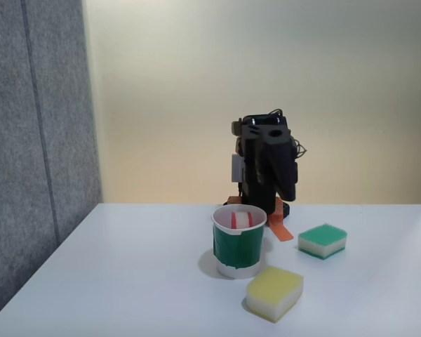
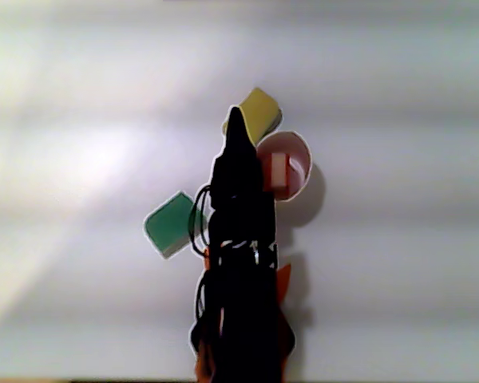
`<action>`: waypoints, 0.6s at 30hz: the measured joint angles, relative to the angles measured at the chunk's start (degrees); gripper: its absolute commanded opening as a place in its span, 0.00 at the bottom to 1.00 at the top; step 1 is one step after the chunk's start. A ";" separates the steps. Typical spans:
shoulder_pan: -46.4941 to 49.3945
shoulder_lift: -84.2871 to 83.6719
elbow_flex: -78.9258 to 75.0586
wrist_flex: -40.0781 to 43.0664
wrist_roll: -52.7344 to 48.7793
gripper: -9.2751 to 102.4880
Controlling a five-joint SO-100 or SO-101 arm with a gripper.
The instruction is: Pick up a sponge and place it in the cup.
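Sponge point(image 1: 241, 220) with red and white layers is seen standing on edge inside the green paper cup point(image 1: 238, 251) on the white table point(image 1: 126, 281), its stripes also visible through the cup's mouth in the other view point(image 2: 278, 173). The black arm point(image 1: 266, 158) is folded behind the cup, and its gripper point(image 2: 236, 120) is shown from above as one dark tapering shape, so its opening cannot be told and nothing is seen held. A yellow sponge point(image 1: 275, 292) is set just in front of the cup, a green-topped sponge point(image 1: 323, 240) further right.
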State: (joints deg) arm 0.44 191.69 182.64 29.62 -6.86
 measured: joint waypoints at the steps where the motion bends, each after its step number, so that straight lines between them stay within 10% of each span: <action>1: 0.26 0.00 0.00 0.18 0.09 0.08; 18: 0.00 0.00 0.00 15.73 -1.32 0.08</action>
State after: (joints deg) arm 0.44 191.69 182.64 45.35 -8.17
